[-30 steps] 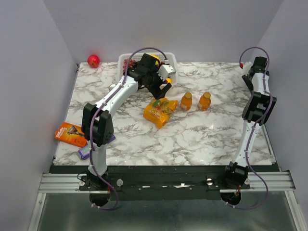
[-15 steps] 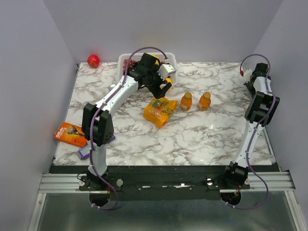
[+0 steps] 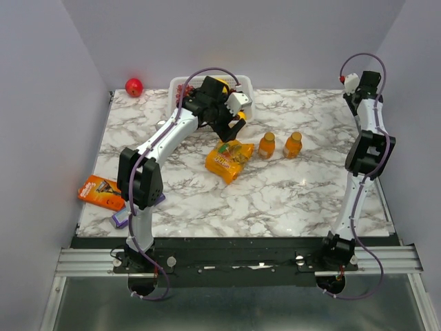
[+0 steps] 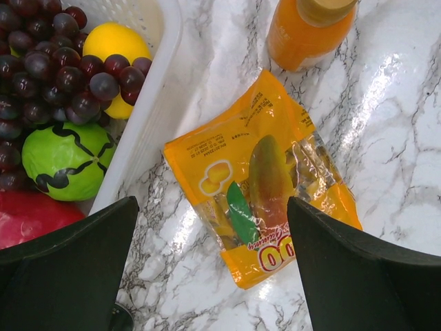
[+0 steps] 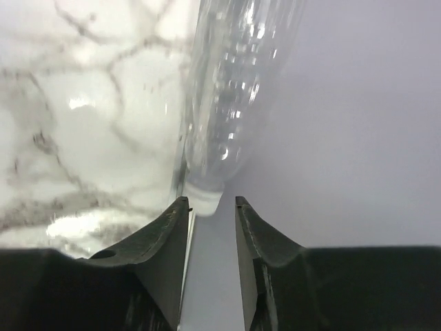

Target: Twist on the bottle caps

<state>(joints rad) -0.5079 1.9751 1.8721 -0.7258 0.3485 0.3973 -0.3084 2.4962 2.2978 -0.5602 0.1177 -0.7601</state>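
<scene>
The right arm's wrist had swung up toward the far right corner; the left arm hadn't budged. Right gripper (image 5: 210, 203): fingers a narrow gap apart, the ribbed clear bottle (image 5: 234, 83) with its white end at their tips, gripped or not, couldn't tell. Left gripper (image 4: 213, 276) gaped wide, empty, over a glossy orange pouch (image 4: 262, 186) marked "00", between the white basket (image 4: 155, 103) and two orange bottles (image 3: 267, 145).

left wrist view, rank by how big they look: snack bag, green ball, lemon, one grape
1. snack bag
2. green ball
3. lemon, partly hidden by grapes, so it may be closer to the green ball than it looks
4. one grape
</scene>
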